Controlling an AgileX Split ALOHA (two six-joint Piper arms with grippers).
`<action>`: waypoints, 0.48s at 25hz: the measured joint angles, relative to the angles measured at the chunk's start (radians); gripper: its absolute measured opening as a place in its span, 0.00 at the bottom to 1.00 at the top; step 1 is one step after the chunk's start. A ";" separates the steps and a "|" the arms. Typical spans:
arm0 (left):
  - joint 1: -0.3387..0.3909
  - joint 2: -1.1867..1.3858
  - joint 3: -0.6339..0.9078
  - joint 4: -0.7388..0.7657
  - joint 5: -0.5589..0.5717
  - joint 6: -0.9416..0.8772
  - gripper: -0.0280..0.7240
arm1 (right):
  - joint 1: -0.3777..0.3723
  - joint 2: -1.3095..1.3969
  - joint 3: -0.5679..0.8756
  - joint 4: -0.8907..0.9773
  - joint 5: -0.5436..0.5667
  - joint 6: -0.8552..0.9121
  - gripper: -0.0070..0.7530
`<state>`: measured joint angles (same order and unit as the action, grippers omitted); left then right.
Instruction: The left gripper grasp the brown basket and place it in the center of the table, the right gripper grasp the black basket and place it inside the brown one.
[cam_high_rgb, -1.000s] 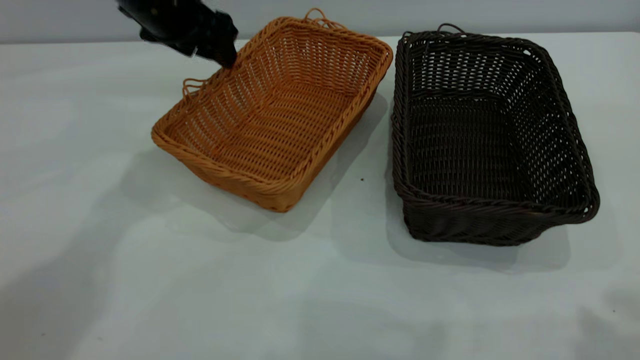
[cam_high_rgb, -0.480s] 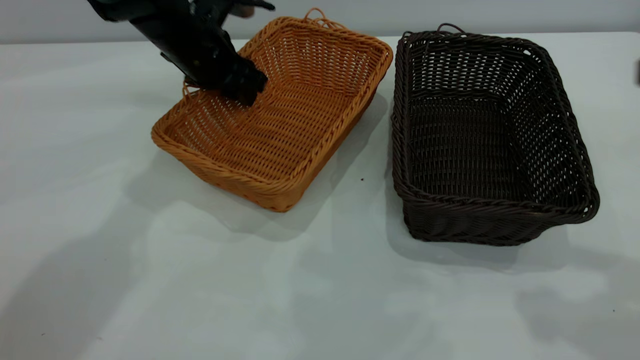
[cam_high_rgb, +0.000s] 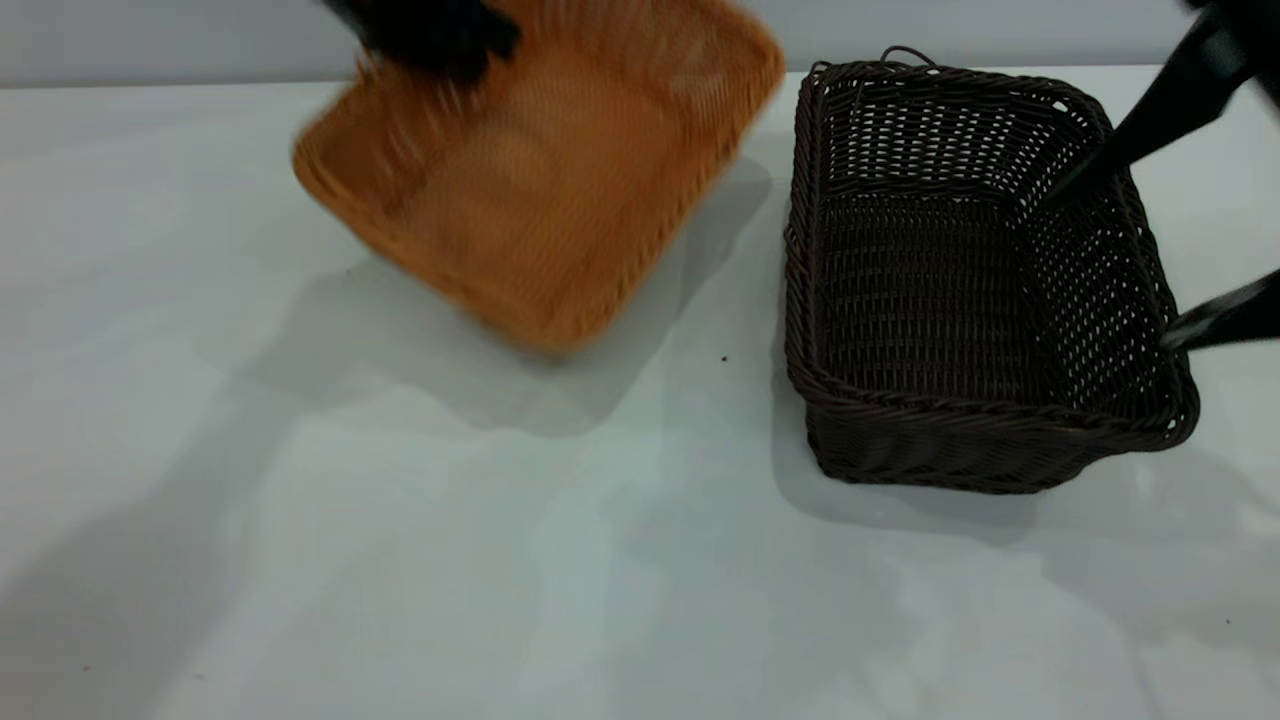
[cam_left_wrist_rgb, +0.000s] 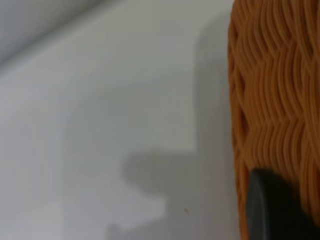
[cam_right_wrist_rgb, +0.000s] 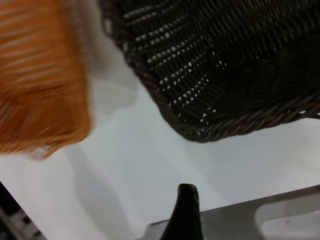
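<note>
The brown basket (cam_high_rgb: 540, 190) hangs tilted and blurred above the table (cam_high_rgb: 500, 560) at the back left. My left gripper (cam_high_rgb: 435, 35) is shut on its far left rim. In the left wrist view one black finger (cam_left_wrist_rgb: 272, 210) presses on the basket's woven wall (cam_left_wrist_rgb: 275, 90). The black basket (cam_high_rgb: 950, 290) stands on the table at the right. My right gripper (cam_high_rgb: 1108, 270) is open and still above its right side. The right wrist view shows the black basket (cam_right_wrist_rgb: 225, 75), the brown basket (cam_right_wrist_rgb: 40, 95) and one fingertip (cam_right_wrist_rgb: 186, 200).
The pale table extends wide in front of both baskets. A grey wall runs along the table's far edge (cam_high_rgb: 200, 85). A small dark speck (cam_high_rgb: 724, 358) lies between the baskets.
My left gripper has taken hold of the brown basket's rim and lifted it off the table, tilted. My right gripper has come in from the right and now hovers above the black basket's right side.
</note>
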<state>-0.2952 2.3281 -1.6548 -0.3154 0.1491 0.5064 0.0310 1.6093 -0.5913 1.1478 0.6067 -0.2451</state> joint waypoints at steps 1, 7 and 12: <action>0.003 -0.024 0.000 0.000 0.000 0.001 0.15 | 0.004 0.038 -0.001 0.043 -0.005 -0.020 0.79; 0.006 -0.086 0.000 0.000 -0.019 0.005 0.15 | 0.053 0.220 -0.010 0.263 -0.022 -0.143 0.79; 0.006 -0.086 0.000 0.001 -0.016 0.006 0.15 | 0.080 0.355 -0.012 0.472 -0.029 -0.315 0.79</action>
<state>-0.2887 2.2420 -1.6548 -0.3146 0.1331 0.5126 0.1110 1.9642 -0.6030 1.6202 0.5776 -0.5597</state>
